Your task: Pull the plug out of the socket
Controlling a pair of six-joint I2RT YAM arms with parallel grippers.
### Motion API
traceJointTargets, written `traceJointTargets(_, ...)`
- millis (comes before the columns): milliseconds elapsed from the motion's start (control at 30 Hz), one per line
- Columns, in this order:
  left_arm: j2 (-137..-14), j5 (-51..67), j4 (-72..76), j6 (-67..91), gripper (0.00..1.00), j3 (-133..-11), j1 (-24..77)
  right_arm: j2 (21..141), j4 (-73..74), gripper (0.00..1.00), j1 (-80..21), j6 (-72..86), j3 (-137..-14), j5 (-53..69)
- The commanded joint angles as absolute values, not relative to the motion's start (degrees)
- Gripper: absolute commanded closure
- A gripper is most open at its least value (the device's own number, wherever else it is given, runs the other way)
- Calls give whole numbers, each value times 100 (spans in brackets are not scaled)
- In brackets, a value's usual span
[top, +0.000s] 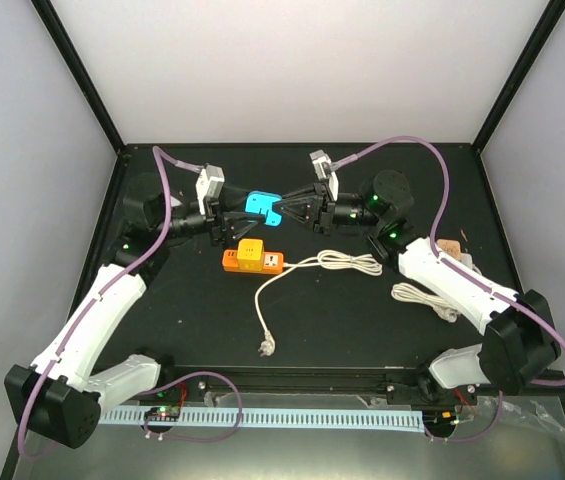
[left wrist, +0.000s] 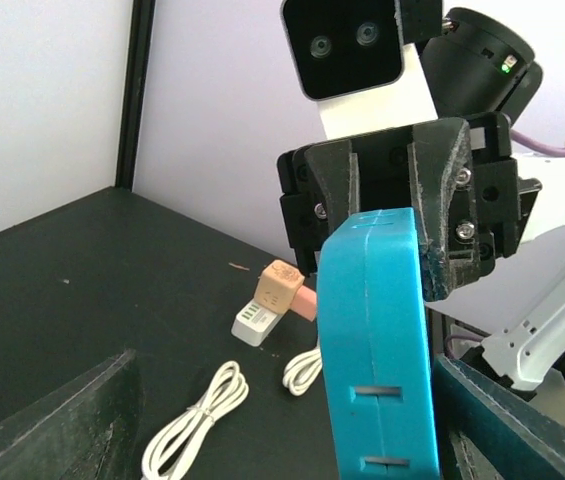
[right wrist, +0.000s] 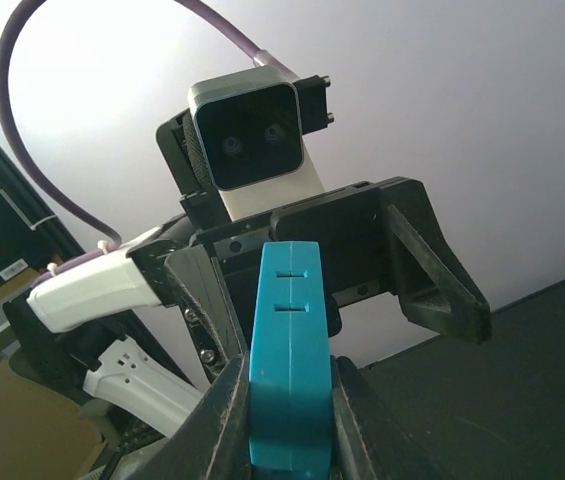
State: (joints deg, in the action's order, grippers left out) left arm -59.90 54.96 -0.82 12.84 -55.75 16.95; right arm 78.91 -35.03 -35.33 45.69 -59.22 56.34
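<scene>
A blue socket block (top: 260,205) with two slots hangs in the air at the back middle, between the two grippers. My right gripper (top: 297,208) is shut on it; in the right wrist view its fingers (right wrist: 224,410) press both sides of the block (right wrist: 287,330). My left gripper (top: 227,215) is open, its fingers spread wide on either side of the block's near end (left wrist: 377,330) without clamping it. An orange power strip (top: 252,258) with a yellow block on it lies on the table just in front, its white cable ending in a plug (top: 264,348).
A coiled white cable (top: 352,262) lies right of the strip, and another (top: 424,300) lies beside the right arm. A tan cube (left wrist: 280,287), a pink block and a white charger (left wrist: 257,322) sit at the right. Black frame posts stand at the back corners.
</scene>
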Motion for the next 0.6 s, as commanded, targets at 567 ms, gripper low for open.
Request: traceJointTargets(567,-5943,6315,-2172,-520,46,-6360,1288,7855,-924,99,-3757,2178,-6685,6517)
